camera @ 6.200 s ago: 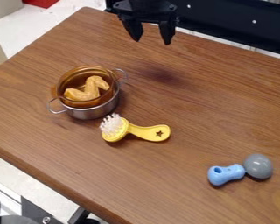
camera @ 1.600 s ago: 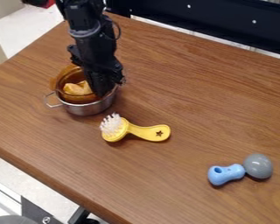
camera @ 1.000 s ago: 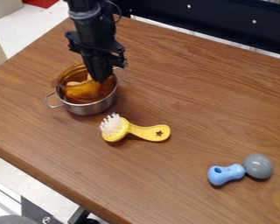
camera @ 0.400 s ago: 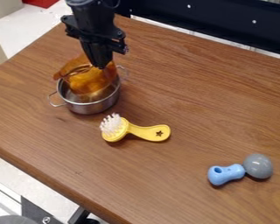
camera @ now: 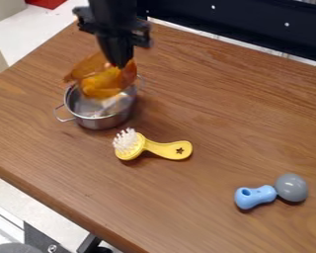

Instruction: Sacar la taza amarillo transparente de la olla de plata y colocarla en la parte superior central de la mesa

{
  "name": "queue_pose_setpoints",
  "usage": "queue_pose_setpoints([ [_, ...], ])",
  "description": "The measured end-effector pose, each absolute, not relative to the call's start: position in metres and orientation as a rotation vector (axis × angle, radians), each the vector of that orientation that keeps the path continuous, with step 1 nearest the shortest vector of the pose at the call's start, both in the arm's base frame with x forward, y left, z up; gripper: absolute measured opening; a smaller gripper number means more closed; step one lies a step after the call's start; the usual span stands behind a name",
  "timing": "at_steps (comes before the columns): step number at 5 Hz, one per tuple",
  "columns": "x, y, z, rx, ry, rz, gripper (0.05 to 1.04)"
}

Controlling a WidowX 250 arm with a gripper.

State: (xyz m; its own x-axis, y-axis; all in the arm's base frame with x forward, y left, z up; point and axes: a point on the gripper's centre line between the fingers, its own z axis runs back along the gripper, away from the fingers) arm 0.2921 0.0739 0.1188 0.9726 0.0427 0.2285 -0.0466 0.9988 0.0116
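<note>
At the upper left, my gripper (camera: 122, 65) is shut on the rim of the transparent amber cup (camera: 95, 81). The cup hangs tilted just above the silver pot (camera: 101, 121), with an orange-yellow piece inside it. Beneath the cup, the two-handled pot stands upright on the left part of the wooden table (camera: 213, 108), and part of its interior shows.
A yellow brush (camera: 167, 149) with white bristles lies just right of and below the pot. Farther down at the right are a blue toy (camera: 255, 196) and a grey ball (camera: 291, 188). A dark rail (camera: 246, 22) runs behind the table's far edge.
The gripper came down to the pot, took hold of the cup's rim and rose. The cup has lifted out of the pot and tilted, with the orange-yellow piece inside; the pot stays in place.
</note>
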Motion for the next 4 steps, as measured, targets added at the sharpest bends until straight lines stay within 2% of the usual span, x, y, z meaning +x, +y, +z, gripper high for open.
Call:
queue_pose_setpoints([
  [2,0.304,0.052,0.134,0.016,-0.239,0.084,0.054],
  [3,0.315,0.03,0.132,0.031,-0.206,0.082,0.054],
  [4,0.322,0.007,0.129,0.034,-0.211,0.087,0.054],
])
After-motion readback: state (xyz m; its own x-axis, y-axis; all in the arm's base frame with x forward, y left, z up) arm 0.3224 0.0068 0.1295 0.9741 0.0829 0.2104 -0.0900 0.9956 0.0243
